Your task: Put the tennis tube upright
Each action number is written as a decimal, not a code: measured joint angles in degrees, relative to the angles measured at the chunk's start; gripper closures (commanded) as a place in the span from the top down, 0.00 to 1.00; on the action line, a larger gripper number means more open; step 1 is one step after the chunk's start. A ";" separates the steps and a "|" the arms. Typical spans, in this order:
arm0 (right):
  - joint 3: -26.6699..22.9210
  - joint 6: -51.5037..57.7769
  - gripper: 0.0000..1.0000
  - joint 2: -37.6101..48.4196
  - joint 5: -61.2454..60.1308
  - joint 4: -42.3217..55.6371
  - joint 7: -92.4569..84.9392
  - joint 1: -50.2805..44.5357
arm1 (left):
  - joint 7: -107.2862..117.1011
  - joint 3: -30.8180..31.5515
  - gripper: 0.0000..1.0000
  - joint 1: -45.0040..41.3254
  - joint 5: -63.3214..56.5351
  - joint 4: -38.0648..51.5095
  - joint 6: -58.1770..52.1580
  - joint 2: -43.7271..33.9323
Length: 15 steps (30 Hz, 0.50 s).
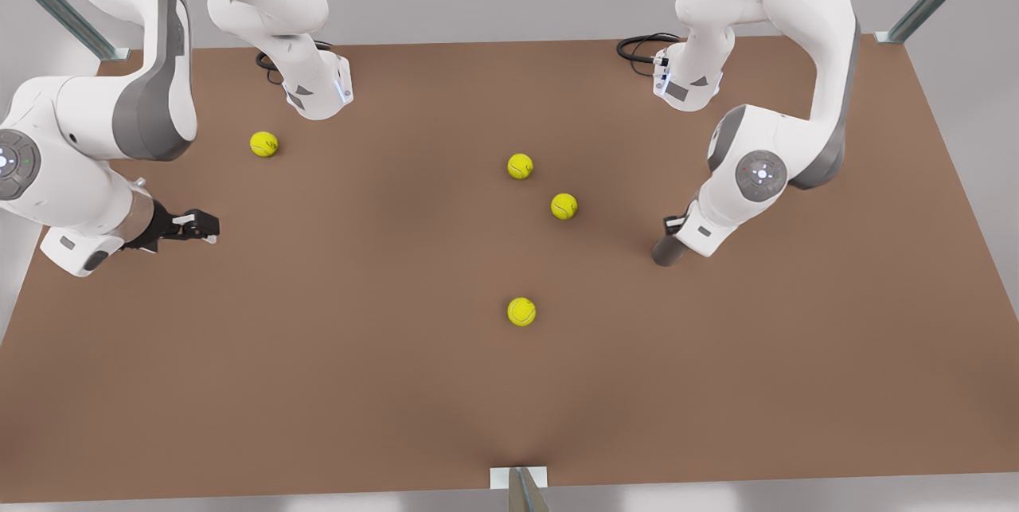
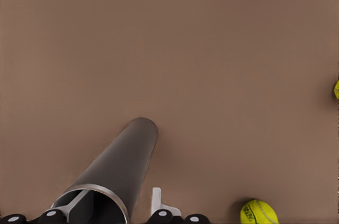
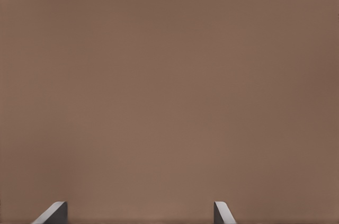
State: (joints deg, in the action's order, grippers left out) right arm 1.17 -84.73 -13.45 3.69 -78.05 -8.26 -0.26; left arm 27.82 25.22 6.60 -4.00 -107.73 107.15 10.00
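Observation:
The tennis tube (image 1: 665,252) is a dark grey cylinder at the front view's right, poking out below the wrist of that arm. In the left wrist view the tennis tube (image 2: 124,160) slants away from the camera, its far end down by the table and its hollow end near the lens. My left gripper (image 2: 117,198) is open around the tube's rim, one finger inside the opening and one finger (image 2: 156,197) outside. My right gripper (image 1: 207,227) waits low at the front view's left. It is open over bare table, and both fingertips (image 3: 53,214) frame the brown surface.
Several yellow tennis balls lie on the brown table (image 1: 358,384): one (image 1: 264,144) at the back left, two (image 1: 520,166) (image 1: 564,206) in the middle near the tube, one (image 1: 521,311) nearer the front. A ball (image 2: 258,212) lies close beside the left gripper.

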 measured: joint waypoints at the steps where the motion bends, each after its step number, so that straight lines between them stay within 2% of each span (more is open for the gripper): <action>1: -0.02 0.00 1.00 0.00 0.00 0.00 0.00 0.02 | 0.01 0.00 0.99 0.02 -0.03 0.31 -0.35 0.02; 7: -0.01 0.00 1.00 0.00 0.00 -0.09 0.00 -0.02 | 0.39 -0.12 0.99 -1.01 -0.06 4.01 -6.34 -0.66; 10: 0.14 0.19 1.00 -1.14 0.00 0.09 0.00 0.00 | -0.46 -7.56 0.99 -7.97 0.25 10.80 -16.35 -2.59; 12: 0.22 0.18 1.00 -1.23 0.00 0.09 0.00 0.01 | -12.53 -17.54 0.99 -15.74 1.68 11.39 -19.69 -8.42; 13: 0.17 0.18 1.00 -1.18 0.00 0.09 0.00 -0.03 | -15.38 -20.18 0.99 -16.40 2.60 8.51 -19.27 -12.76; 14: 0.18 0.18 1.00 -1.17 0.00 0.09 0.00 0.00 | -15.56 -20.28 0.99 -14.69 3.28 0.54 -13.21 -18.59; 15: 0.16 0.18 1.00 -1.20 0.00 0.09 0.00 -0.01 | -15.60 -20.15 0.99 -14.93 3.80 -0.94 -12.01 -19.46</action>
State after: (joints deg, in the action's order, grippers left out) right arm 1.33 -84.55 -14.66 3.69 -77.96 -8.26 -0.28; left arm 12.22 5.08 -8.33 -0.20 -108.67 95.14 -9.46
